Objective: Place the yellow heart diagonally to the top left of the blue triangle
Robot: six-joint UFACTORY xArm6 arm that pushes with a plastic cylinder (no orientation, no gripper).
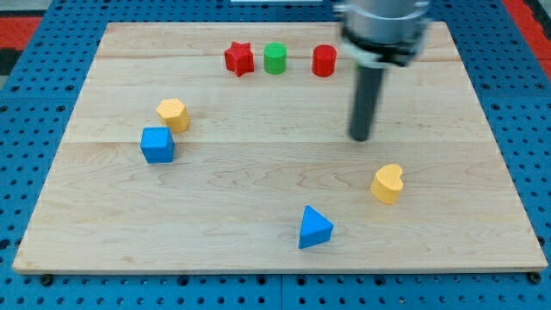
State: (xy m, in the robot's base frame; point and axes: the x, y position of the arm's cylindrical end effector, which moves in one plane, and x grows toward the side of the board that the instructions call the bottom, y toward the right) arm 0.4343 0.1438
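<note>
A: Where's the yellow heart [388, 183]?

B: Up and to the right of the blue triangle [314, 228], near it but not touching. Wrong side, then: needs to end up and to the left of the triangle.

A: And the hand?

B: None fitted, so nothing to open, close or grip with. Only my tip [360, 138], higher above the triangle than the heart and a little to the heart's left, clear of both.

A: Risks?

B: Probably three. Pushing from here would drive the heart down and right, further from the spot; better to come round to its right first. Striking the rounded lobes off-centre could spin the heart and let it slip off the tip. Sweeping too low could clip the triangle and shift the reference itself.

A: Anything else in the way?

B: Unlikely. Blue cube [157, 145] and yellow hexagon [173, 114] well left of the triangle; red star [239, 58], green cylinder [275, 58] and red cylinder [324, 61] far above it on the bench [482, 172].
</note>
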